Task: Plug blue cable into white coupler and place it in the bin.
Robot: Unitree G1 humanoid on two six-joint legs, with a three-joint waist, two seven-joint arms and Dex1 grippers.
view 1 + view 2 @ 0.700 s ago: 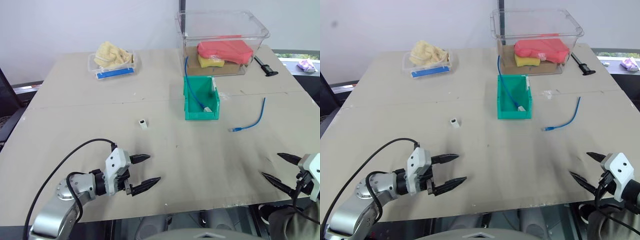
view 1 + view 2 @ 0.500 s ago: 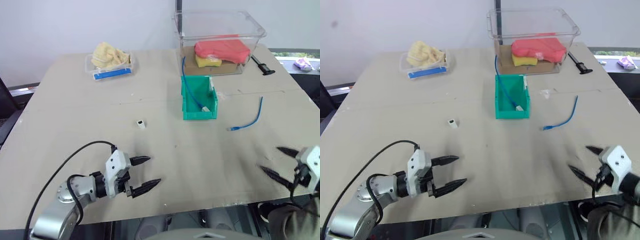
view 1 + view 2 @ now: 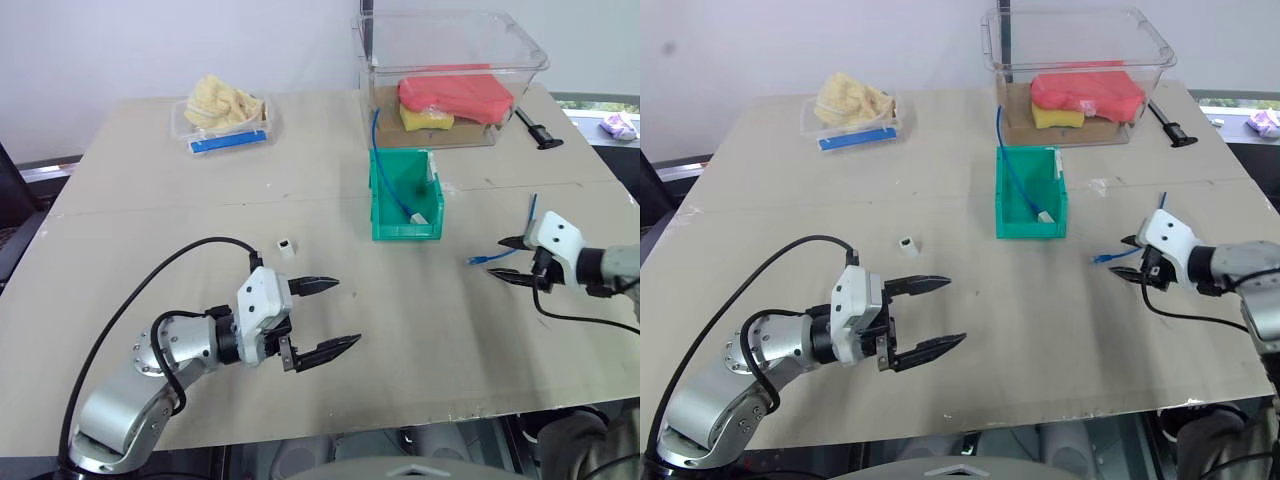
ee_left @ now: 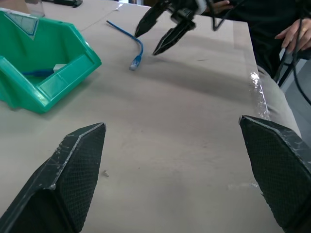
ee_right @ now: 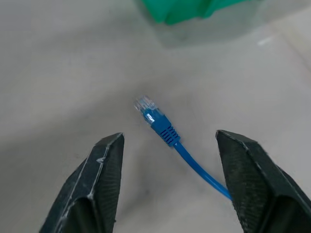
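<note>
Tabletop near its front edge is overhung by the spread, empty left gripper (image 3: 325, 318); farther right, the blue cable (image 5: 167, 134) is lined up plug-first between the parted right gripper (image 5: 167, 182) fingers, short of the bin (image 3: 404, 216).

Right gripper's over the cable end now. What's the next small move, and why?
Probably ease the right gripper down and close on the blue cable just behind its clear plug. The fingers stand open on either side of that end, which lies loose on the table, not yet gripped.
</note>
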